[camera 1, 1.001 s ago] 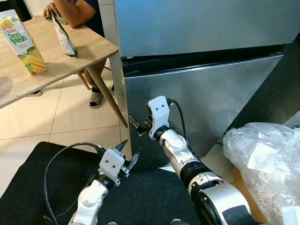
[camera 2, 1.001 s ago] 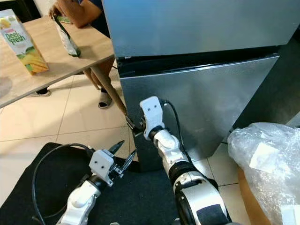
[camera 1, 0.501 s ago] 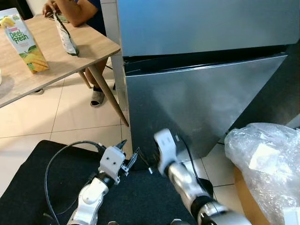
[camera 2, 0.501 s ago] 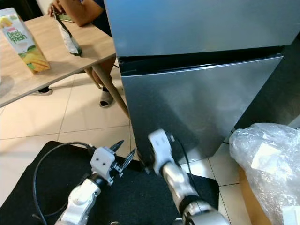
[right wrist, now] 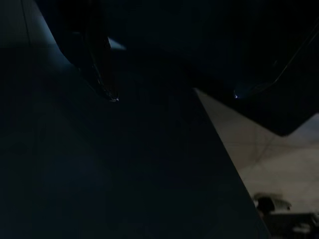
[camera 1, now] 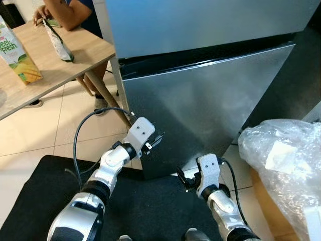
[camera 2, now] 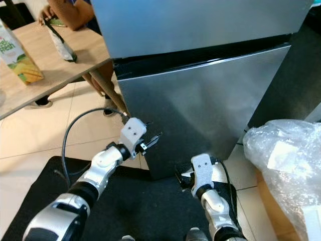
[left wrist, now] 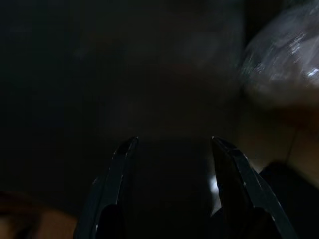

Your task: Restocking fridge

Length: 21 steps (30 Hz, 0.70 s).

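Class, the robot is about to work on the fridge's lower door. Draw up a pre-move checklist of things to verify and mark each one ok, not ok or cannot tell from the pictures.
1. Left gripper is at the left edge of the lower fridge door: ok.
2. Left gripper fingers are apart and hold nothing: ok.
3. Left fingers are hooked on the door edge: cannot tell, the wrist view is too dark.
4. Right gripper hangs low near the door's bottom corner, fingers apart: ok.
5. Lower door is open enough to restock: not ok, it looks shut.
6. Juice carton is in hand for restocking: not ok, it stands on the wooden table beside a person.
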Motion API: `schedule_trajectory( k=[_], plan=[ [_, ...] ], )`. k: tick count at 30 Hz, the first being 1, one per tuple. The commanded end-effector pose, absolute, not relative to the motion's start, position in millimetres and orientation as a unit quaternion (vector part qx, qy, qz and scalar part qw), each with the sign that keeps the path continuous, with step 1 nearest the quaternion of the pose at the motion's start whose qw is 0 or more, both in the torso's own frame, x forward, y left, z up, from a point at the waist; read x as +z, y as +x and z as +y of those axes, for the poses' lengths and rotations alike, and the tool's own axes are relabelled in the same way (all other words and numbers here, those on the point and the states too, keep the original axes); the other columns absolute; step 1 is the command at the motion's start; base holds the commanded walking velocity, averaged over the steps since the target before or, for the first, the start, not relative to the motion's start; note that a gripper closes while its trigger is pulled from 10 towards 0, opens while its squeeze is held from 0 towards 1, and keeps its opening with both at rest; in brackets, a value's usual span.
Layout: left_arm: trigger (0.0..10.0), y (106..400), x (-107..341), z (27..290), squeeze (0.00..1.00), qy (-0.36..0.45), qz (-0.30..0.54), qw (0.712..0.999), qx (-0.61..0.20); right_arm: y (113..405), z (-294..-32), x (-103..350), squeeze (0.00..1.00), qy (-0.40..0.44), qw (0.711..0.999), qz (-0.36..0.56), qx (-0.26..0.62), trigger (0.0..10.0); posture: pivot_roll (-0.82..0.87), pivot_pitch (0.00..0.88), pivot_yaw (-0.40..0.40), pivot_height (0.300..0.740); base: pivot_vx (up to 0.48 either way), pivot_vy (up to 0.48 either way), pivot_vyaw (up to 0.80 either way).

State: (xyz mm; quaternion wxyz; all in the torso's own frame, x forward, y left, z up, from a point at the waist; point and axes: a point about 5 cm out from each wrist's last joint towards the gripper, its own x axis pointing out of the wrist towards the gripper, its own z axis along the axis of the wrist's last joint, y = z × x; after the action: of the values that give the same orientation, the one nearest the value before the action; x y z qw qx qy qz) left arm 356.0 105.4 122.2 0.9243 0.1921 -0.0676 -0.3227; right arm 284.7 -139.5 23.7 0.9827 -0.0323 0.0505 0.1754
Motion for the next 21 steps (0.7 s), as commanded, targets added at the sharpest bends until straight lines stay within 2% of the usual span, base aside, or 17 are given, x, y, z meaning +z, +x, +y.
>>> schedule_trajectory(
  k=[1, 7, 14, 16, 19, 21],
  plan=[
    [10.0, 360, 120, 120, 0.0, 0.216, -0.043, 0.925, -0.31, 281, -138, 23, 0.0, -0.02, 0.984, 0.045, 0.172, 10.0, -0.21, 0.227, 0.102, 0.74, 0.0, 0.0, 0.0],
    [10.0, 369, 130, 140, 0.0, 0.253, -0.034, 0.923, -0.289, 280, -135, 27, 0.0, -0.015, 0.984, 0.032, 0.175, 10.0, -0.2, 0.262, 0.097, 0.74, 0.0, 0.0, 0.0],
    [10.0, 381, 149, 174, 0.0, 0.31, -0.03, 0.926, -0.214, 274, -131, 28, 0.0, -0.011, 0.983, 0.027, 0.179, 10.0, -0.19, 0.301, 0.086, 0.74, 0.0, 0.0, 0.0],
    [10.0, 385, 160, 190, 0.0, 0.339, -0.045, 0.928, -0.151, 273, -130, 28, 0.0, -0.01, 0.983, 0.027, 0.18, 10.0, -0.19, 0.303, 0.084, 0.74, 0.0, 0.0, 0.0],
    [10.0, 390, 185, 221, 0.0, 0.327, -0.071, 0.942, -0.036, 272, -129, 27, 0.0, -0.009, 0.983, 0.027, 0.182, 10.0, -0.19, 0.298, 0.083, 0.74, 0.0, 0.0, 0.0],
    [10.0, 390, 186, 222, 0.0, 0.324, -0.074, 0.942, -0.036, 272, -129, 28, 0.0, -0.009, 0.983, 0.027, 0.182, 10.0, -0.19, 0.298, 0.083, 0.74, 0.0, 0.0, 0.0]
  ],
)
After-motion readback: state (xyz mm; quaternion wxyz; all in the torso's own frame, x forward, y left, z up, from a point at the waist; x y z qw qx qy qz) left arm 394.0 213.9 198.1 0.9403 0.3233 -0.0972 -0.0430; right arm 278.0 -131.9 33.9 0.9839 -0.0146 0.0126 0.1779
